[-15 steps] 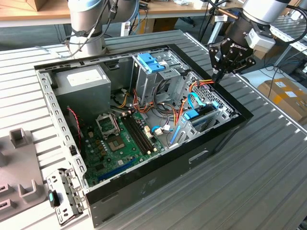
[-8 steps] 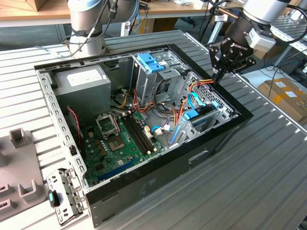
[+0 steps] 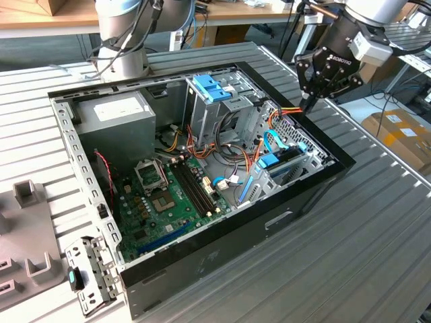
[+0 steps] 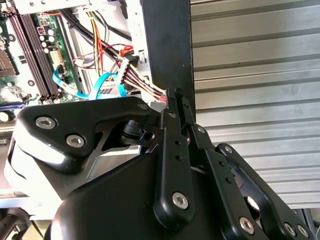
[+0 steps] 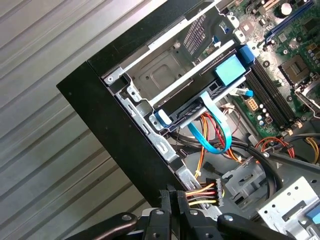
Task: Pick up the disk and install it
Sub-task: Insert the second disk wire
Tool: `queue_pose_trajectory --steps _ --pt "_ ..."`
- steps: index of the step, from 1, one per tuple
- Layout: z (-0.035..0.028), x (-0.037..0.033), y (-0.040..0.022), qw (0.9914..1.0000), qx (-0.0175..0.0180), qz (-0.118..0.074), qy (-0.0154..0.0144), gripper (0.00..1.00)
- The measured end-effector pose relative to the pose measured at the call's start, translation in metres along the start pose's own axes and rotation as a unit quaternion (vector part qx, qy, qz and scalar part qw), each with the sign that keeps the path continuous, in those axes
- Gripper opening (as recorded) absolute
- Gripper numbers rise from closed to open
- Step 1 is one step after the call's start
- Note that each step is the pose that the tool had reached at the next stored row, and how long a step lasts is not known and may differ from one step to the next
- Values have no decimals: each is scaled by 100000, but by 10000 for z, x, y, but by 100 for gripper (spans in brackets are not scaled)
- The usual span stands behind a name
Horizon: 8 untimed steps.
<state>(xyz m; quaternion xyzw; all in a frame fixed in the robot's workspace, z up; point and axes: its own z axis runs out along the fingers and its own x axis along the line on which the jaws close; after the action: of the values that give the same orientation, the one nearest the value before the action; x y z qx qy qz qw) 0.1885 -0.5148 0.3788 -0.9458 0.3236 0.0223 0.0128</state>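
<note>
The disk [image 3: 285,159] lies in the low drive bay at the front corner of the open computer case [image 3: 222,256], on the exterior view's right, with its light blue carrier [image 5: 231,70] facing the motherboard. A blue data cable [image 5: 216,131] loops from its end. My gripper [image 3: 308,106] hangs over the case's black rim [image 5: 120,130], just beyond the disk's bay. Its fingertips [image 5: 165,196] are almost shut, with wires between them. They grip a bundle of red, yellow and black power wires [image 5: 202,192]. In the second wrist view the gripper [image 4: 176,97] points at the same rim.
Inside the case are a grey power-supply box [image 3: 118,118], a tall metal cage with a blue latch [image 3: 212,87] and the green motherboard [image 3: 168,195]. A loose metal bracket [image 3: 91,272] and grey fixtures [image 3: 27,195] lie on the ribbed table. The arm's base [image 3: 124,40] stands behind.
</note>
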Motion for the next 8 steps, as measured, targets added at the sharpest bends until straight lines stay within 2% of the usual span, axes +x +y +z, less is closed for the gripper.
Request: queue_pose_trajectory --steps 4,8 --pt "-1 -25 20 100000 18 114 33 16" --pt "0 -40 32 99985 97 1709 49 16"
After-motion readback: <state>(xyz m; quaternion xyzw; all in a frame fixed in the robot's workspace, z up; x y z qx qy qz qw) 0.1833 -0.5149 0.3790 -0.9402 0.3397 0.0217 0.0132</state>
